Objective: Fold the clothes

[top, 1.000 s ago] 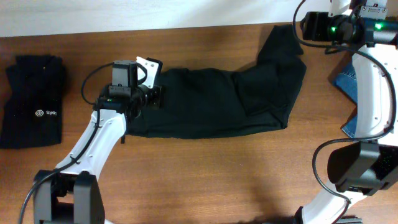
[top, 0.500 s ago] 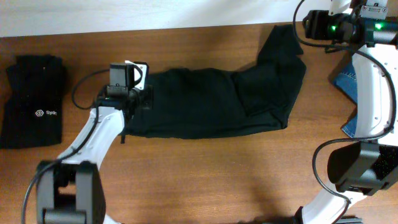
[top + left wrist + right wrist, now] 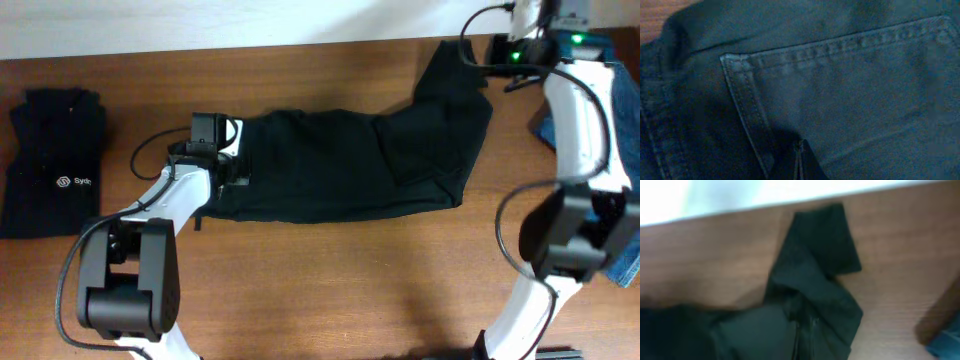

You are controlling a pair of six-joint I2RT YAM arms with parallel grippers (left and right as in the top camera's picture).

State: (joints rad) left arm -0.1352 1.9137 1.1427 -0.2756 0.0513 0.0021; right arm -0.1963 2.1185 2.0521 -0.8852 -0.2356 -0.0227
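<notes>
Trousers across table, legs bent toward 1 o'clock. Left gripper closed at 9 o'clock waist; right gripper closed and empty above the leg ends.

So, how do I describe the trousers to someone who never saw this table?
Find the middle of the wooden table. The black trousers lie spread there, leg ends bent toward the far edge. The folded black top on the left has a white logo; the jeans on the right are blue.
</notes>
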